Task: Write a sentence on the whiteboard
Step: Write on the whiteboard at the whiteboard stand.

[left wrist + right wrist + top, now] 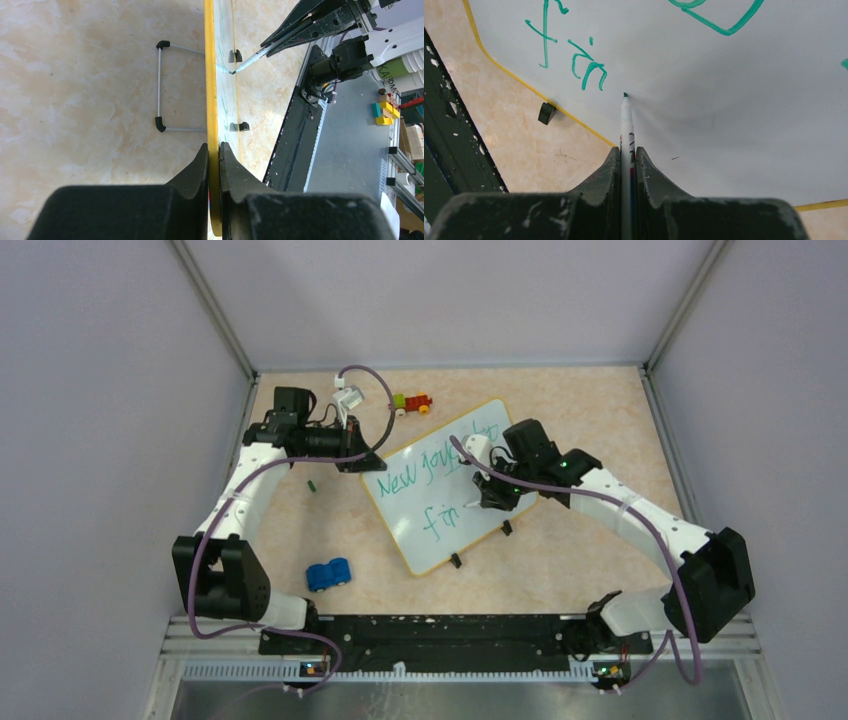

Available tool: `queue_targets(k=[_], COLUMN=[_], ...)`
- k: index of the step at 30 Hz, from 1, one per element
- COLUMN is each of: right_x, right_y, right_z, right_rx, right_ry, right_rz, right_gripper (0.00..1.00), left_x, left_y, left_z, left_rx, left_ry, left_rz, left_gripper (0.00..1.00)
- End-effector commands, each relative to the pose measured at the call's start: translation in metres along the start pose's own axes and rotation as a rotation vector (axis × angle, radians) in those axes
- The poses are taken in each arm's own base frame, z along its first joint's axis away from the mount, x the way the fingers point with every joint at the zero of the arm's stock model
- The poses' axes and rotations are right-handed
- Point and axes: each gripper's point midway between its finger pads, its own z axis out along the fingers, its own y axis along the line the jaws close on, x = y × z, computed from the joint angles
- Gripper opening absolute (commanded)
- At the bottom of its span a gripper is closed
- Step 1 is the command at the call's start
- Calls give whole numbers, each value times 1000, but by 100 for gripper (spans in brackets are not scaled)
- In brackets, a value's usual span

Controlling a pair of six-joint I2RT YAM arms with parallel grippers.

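Observation:
The whiteboard (420, 545) stands tilted on the tan table, its yellow rim (210, 75) edge-on in the left wrist view. The sentence (410, 480) is in green: "New joy" and more on the upper line, partly hidden by the right arm, and "fin" (574, 55) below. My left gripper (360, 462) (213, 146) is shut on the board's rim at its left corner. My right gripper (485, 498) (626, 149) is shut on a white marker (626, 120). The marker's green tip touches the board just right of the "n".
A blue toy car (328, 573) lies near the left arm's base. Red, yellow and green toy blocks (412, 402) sit behind the board. A small green piece (312, 485) lies left of it. The board's wire stand (160, 85) and black clips (545, 113) rest on the table.

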Motion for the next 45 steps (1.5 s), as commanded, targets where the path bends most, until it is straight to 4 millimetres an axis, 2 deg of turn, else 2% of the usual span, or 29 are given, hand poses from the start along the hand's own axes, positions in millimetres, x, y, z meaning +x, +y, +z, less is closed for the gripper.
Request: queue_targets(k=[1, 7, 13, 21, 30, 36, 45], right_x=[-29, -37, -36, -15, 0, -3, -29], right_y=[-20, -17, -9, 3, 7, -2, -26], right_z=[-5, -2, 2, 14, 14, 8, -9], right_rx=[65, 37, 8, -32, -33, 13, 86], right_ry=[-76, -92, -86, -32, 0, -5, -64], right_rz=[-10, -9, -18, -26, -32, -42, -44], right_gripper=[0, 0, 0, 0, 0, 0, 0], left_x=[7, 8, 8, 9, 9, 9, 7], left_y=[7, 7, 7, 8, 10, 10, 8], left_z=[7, 7, 8, 8, 9, 10, 9], left_rx=[-9, -9, -9, -6, -4, -2, -4], left_ry=[30, 30, 32, 32, 31, 30, 27], left_rz=[57, 59, 58, 56, 53, 51, 58], left_gripper=[0, 0, 0, 0, 0, 0, 0])
